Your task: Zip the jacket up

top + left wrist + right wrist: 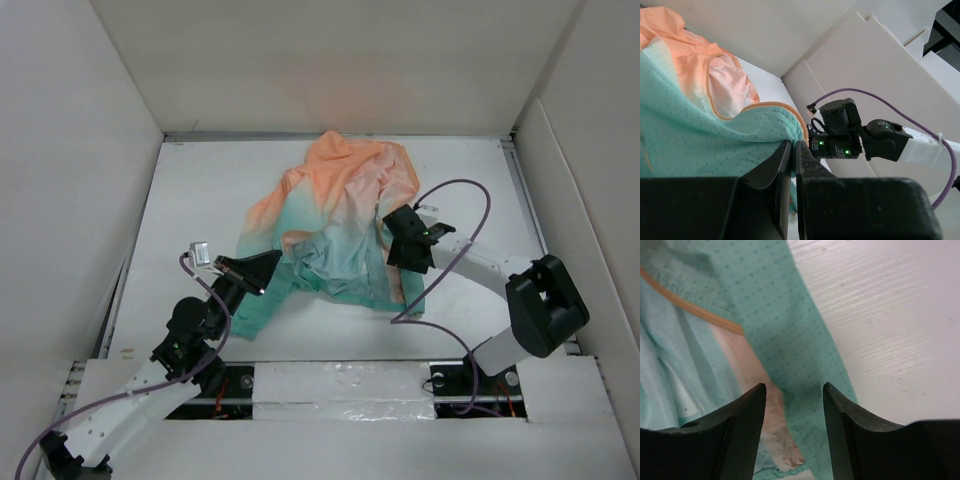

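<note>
Raised left gripper (794, 148) pinching jacket (340, 205); right gripper (794, 390) spread.

The crumpled jacket (335, 225) fills the middle of the table (200, 190), with bare surface free to its left, far right and near side, while white walls (70, 150) hem in three sides, the left gripper (272, 264), clamped on the hem, blocks the near-left approach, and the spread right gripper (393, 243) and its looping purple cable (470, 195) crowd the right edge.

Crumpled jacket (335, 215) on table (200, 190), left end effector (272, 263) at hem, right end effector (393, 243) by zipper (397, 285)
</note>
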`<state>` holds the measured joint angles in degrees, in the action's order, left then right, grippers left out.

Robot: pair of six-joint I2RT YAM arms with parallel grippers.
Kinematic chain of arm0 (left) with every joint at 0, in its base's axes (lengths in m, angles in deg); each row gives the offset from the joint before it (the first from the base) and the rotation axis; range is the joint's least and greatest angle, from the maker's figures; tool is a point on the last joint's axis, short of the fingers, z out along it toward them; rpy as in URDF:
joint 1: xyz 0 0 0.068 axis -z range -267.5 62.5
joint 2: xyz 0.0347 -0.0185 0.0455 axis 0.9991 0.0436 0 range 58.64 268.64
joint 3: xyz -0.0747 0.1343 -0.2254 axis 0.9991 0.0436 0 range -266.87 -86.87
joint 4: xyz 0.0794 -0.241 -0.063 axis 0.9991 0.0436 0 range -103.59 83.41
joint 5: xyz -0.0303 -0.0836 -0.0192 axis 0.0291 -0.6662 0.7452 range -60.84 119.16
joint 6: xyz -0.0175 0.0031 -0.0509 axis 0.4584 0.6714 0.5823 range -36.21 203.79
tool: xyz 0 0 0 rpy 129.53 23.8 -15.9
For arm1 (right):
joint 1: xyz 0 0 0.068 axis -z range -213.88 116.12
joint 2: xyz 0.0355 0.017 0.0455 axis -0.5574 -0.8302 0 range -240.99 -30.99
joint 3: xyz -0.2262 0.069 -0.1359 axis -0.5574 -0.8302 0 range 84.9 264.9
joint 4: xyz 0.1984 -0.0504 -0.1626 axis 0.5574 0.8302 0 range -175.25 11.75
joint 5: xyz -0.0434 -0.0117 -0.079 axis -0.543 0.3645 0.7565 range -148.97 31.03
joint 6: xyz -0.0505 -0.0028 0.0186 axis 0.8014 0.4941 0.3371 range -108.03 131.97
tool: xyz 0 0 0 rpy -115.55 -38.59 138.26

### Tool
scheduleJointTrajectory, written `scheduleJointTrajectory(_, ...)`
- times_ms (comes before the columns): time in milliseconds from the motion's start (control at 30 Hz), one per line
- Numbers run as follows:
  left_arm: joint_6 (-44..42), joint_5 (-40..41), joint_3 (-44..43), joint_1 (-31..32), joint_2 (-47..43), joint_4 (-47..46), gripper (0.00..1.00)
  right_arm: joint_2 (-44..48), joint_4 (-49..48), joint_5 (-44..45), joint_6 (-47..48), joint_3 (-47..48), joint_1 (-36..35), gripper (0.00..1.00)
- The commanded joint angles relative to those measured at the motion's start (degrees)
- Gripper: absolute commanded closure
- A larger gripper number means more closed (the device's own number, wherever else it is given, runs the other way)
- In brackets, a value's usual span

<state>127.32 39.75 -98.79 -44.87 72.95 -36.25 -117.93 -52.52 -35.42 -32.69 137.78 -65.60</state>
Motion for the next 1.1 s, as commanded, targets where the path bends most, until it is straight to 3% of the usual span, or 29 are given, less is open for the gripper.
scheduleJointTrajectory(0,-0.1,-0.8,-1.3,-0.2,0.6,-4.1,1.0,-0.6,-1.3,-1.1,2.6,2.8,-1.5,0.44)
scheduleJointTrajectory(67,-0.1,-1.1,-1.4,-0.2,1.2,-4.3,1.0,-0.7,-1.6,-1.2,2.7,1.9,-1.5,0.43)
scheduleJointTrajectory(167,-0.5,-0.9,-1.9,-0.2,1.3,-4.3,1.0,-1.8,-2.1,-1.7,2.7,0.5,0.2,0.53)
scheduleJointTrajectory(333,-0.3,-0.5,-1.7,-0.2,0.1,-3.6,1.0,-1.5,-2.6,-3.5,3.0,0.2,0.8,0.92)
scheduleJointTrajectory(400,-0.4,0.3,-2.0,-0.2,-0.4,-2.7,1.0,-0.6,-3.2,-8.0,4.3,1.6,-0.4,1.0)
scheduleJointTrajectory(633,-1.0,2.1,-4.5,-0.2,-1.8,0.2,1.0,7.2,-6.2,-30.4,11.3,12.9,-6.2,1.0)
scheduleJointTrajectory(800,-1.2,1.7,-5.7,-0.2,-0.2,0.1,1.0,15.9,-14.3,-41.4,9.8,4.5,0.1,1.0)
scheduleJointTrajectory(900,-1.4,1.6,-5.7,-0.2,1.0,-0.5,1.0,14.9,-15.4,-39.1,9.5,-3.3,4.1,1.0)
scheduleJointTrajectory(1067,-1.3,0.8,-5.8,-0.2,3.2,-1.5,1.0,9.2,-10.0,-31.1,10.1,-6.7,6.3,1.0)
